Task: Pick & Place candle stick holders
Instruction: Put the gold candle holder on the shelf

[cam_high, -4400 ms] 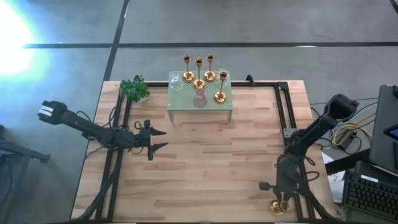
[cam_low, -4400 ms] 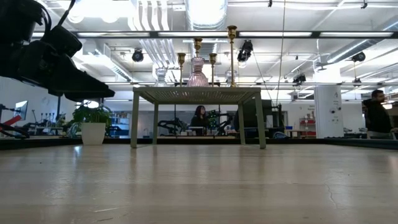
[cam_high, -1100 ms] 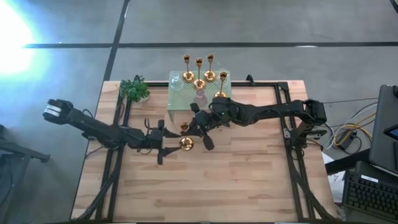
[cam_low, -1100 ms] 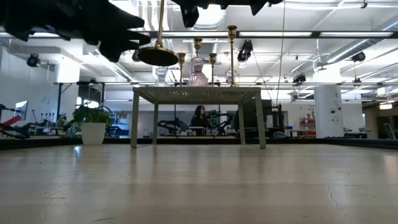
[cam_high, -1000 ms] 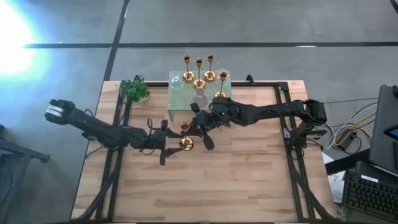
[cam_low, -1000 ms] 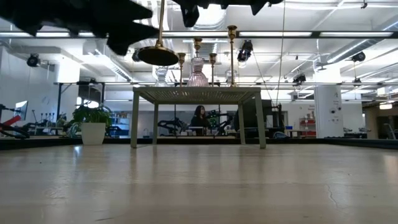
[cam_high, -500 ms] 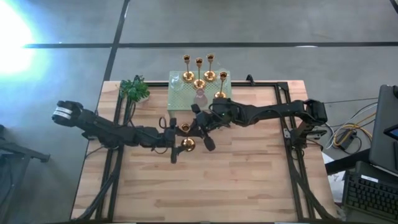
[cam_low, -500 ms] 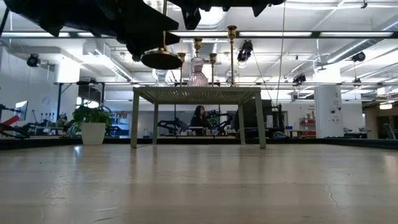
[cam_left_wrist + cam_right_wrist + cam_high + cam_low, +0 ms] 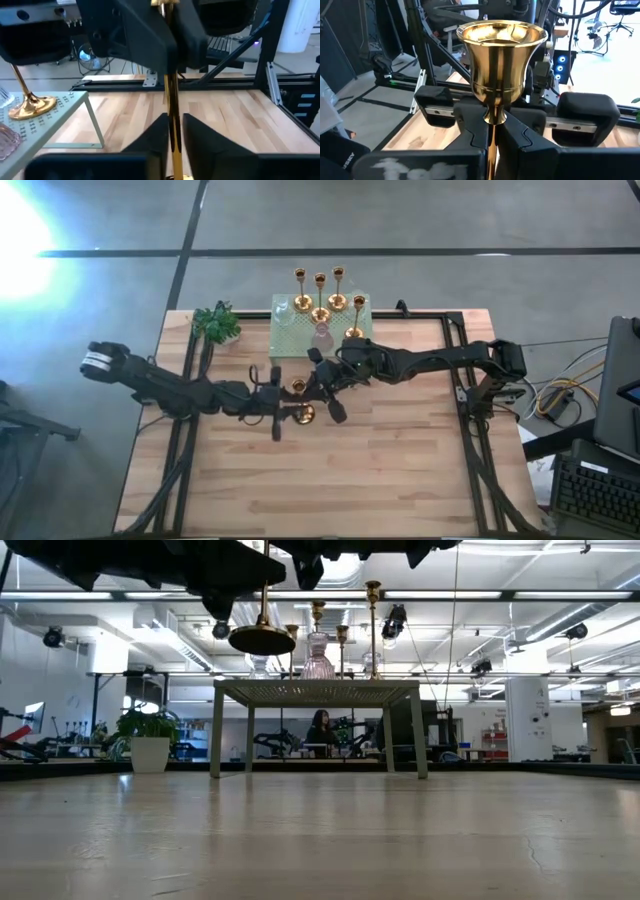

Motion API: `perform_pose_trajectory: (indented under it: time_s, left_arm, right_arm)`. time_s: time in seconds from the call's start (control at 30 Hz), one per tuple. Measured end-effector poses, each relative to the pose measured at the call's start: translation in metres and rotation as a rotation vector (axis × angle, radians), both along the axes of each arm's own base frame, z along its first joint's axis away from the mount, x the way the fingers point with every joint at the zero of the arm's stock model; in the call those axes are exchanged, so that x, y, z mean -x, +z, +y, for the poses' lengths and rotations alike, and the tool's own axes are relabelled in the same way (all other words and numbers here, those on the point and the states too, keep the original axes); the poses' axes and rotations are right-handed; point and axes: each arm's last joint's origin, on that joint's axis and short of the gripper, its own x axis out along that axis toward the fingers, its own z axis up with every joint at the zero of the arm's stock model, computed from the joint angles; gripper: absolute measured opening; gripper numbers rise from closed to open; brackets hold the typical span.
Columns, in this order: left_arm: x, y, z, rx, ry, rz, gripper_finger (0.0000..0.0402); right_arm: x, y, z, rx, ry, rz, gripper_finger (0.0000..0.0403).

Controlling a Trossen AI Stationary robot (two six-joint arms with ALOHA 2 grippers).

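Above mid-table, left claw (image 9: 172, 131) and right claw (image 9: 492, 131) both clamping one candle stick holder's (image 9: 299, 401) stem; no legible writing

1. The held candle stick holder (image 9: 501, 65) is shiny gold.
2. The candle stick holders (image 9: 320, 295) at upper centre are gold too.
3. The small stand (image 9: 290, 340) is pale green with a dotted perforated pattern.
4. The table (image 9: 380, 470) is light wood planks.
5. The plant (image 9: 217, 323) is green.
6. Both arms are black.
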Motion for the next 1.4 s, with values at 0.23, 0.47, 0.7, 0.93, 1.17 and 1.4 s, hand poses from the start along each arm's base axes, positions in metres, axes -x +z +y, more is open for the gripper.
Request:
perform_pose_trajectory:
  time_s: [0.23, 0.47, 0.7, 0.93, 1.17, 1.4]
  left_arm:
    - [0.004, 0.006, 0.001, -0.003, 0.002, -0.024, 0.0019]
    - [0.003, 0.005, 0.001, -0.015, 0.003, -0.017, 0.0019]
    - [0.004, 0.005, 0.001, -0.033, 0.001, -0.014, 0.0019]
    - [0.009, 0.008, 0.003, -0.056, 0.017, 0.006, 0.0019]
    - [0.022, 0.016, 0.007, -0.091, 0.048, 0.024, 0.0019]
    - [0.041, 0.018, 0.011, -0.113, 0.051, -0.014, 0.0019]
  right_arm:
    - [0.0, 0.002, 0.0, 0.011, -0.001, -0.016, 0.0011]
    - [0.0, 0.001, 0.0, -0.05, -0.012, 0.013, 0.0027]
    - [0.016, 0.011, -0.002, -0.067, -0.023, 0.103, 0.0108]
    - [0.067, 0.031, 0.005, -0.03, -0.026, 0.263, 0.0158]
    - [0.152, 0.019, 0.029, 0.015, -0.217, 0.273, 0.0121]
    - [0.223, -0.019, 0.031, -0.055, -0.243, 0.097, 0.0021]
